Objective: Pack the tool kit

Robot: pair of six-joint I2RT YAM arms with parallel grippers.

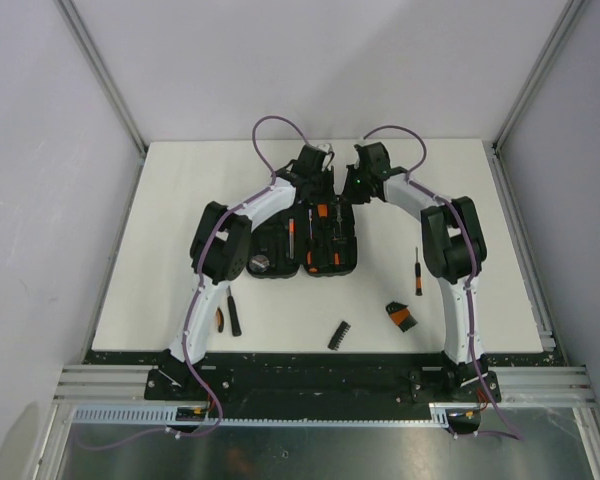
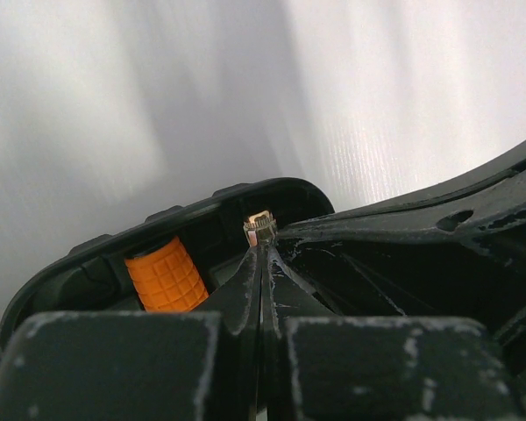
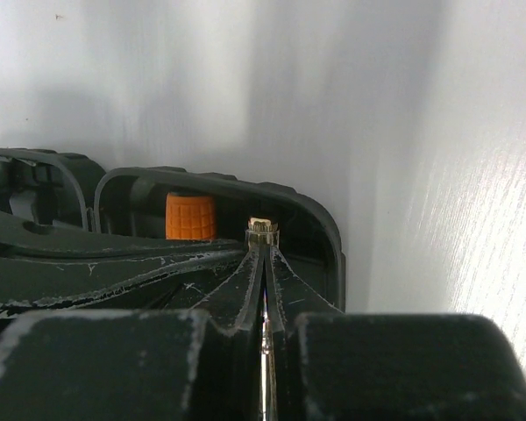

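Note:
The black tool kit case lies open at the table's middle, with orange-handled tools in its slots. Both grippers hang over its far edge with their tips together. In the left wrist view my left gripper is shut, its tips against a small knurled metal end. An orange ribbed handle lies inside the case rim. My right gripper is shut, its tips against a slim metal tool, with its shiny shaft showing between the jaws and its knurled end at the tips. Whether the left gripper grips it cannot be told.
Loose tools lie on the white table: a small screwdriver by the right arm, a black and orange piece, a black bit strip, and a black tool beside a brownish one near the left arm.

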